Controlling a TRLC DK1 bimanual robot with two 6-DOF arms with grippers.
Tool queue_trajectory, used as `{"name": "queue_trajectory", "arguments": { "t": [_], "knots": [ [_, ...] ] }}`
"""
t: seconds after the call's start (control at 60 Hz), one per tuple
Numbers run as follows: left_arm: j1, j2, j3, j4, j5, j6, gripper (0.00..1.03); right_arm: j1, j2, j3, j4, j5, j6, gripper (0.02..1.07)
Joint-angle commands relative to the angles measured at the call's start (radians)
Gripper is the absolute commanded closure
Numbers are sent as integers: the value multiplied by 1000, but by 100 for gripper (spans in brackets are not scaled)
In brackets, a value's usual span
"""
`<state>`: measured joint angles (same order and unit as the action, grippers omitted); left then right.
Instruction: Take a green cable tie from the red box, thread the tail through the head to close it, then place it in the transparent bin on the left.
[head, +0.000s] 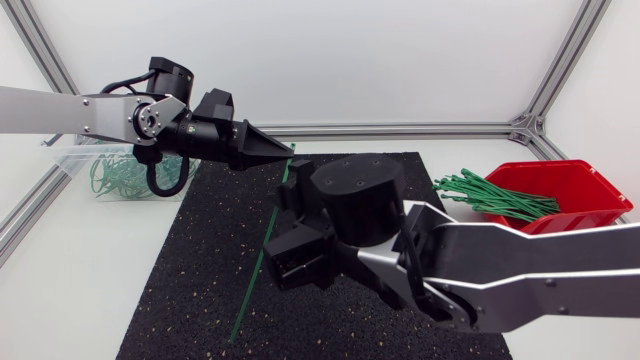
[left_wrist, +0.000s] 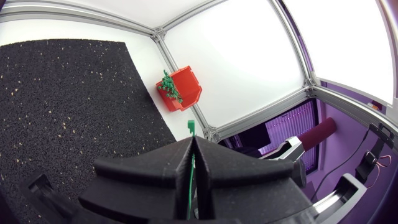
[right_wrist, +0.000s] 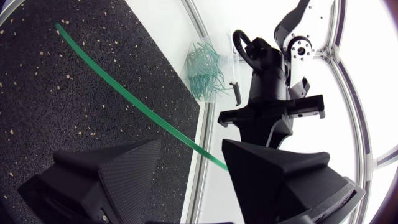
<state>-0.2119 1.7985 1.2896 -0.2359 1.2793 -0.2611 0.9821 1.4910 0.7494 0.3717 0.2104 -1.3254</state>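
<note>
A: What did the tie look like?
B: The green cable tie (head: 245, 300) was a thin flat strap, nearly straight and not looped. Its small square head poked just past the left pincer (head: 283, 152).

A: Where was it?
B: Over the black mat (head: 190, 290), running from about 12 o'clock down toward 7 o'clock. The head end was at 12 and the tail was free.

A: And the pincers?
B: The left one was clamped on the tie right behind the head, both fingers pressed flat on it. The right pincer (right_wrist: 191, 146) had its fingers apart. The strap crossed the gap between them and passed out of sight behind one finger. I couldn't tell if it touched.

A: Counts?
B: One tie was held and there were two pincers. One red box (head: 575, 190) sat at 3 o'clock on the table (head: 80, 270), with a bundle of loose ties (head: 490, 195) sticking out, too many to count. One transparent bin (head: 75, 160) sat at 10 o'clock behind the left arm. The finished green ties (head: 115, 178) inside were tangled and uncountable. There was one mat.
</note>
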Motion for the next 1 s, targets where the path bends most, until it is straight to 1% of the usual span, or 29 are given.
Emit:
{"name": "queue_trajectory", "arguments": {
  "t": [0.0,0.117,0.267,0.3,0.433,0.533,0.633,0.75,0.8,0.983],
  "knots": [
    [12,29,27,-13,20,8,100,24,31,-35,16,0,-52,54],
    [20,35,34,-19,22,8,100,55,55,-61,78,1,-84,54],
    [23,41,40,-31,23,11,100,92,74,-70,84,1,-87,54],
    [23,41,40,-34,23,13,100,99,80,-73,85,0,-87,56],
    [17,42,40,-45,23,14,100,116,129,-84,139,1,-121,56],
    [20,41,42,-46,23,16,100,136,150,-84,141,3,-121,57],
    [25,42,42,-46,23,16,100,158,156,-90,141,3,-121,62],
    [28,42,42,-48,23,16,100,178,153,-99,139,4,-120,63],
    [28,44,42,-48,23,17,100,185,153,-102,139,6,-120,65],
    [23,44,43,-52,23,16,100,207,163,-108,148,14,-117,65]
  ]
}}
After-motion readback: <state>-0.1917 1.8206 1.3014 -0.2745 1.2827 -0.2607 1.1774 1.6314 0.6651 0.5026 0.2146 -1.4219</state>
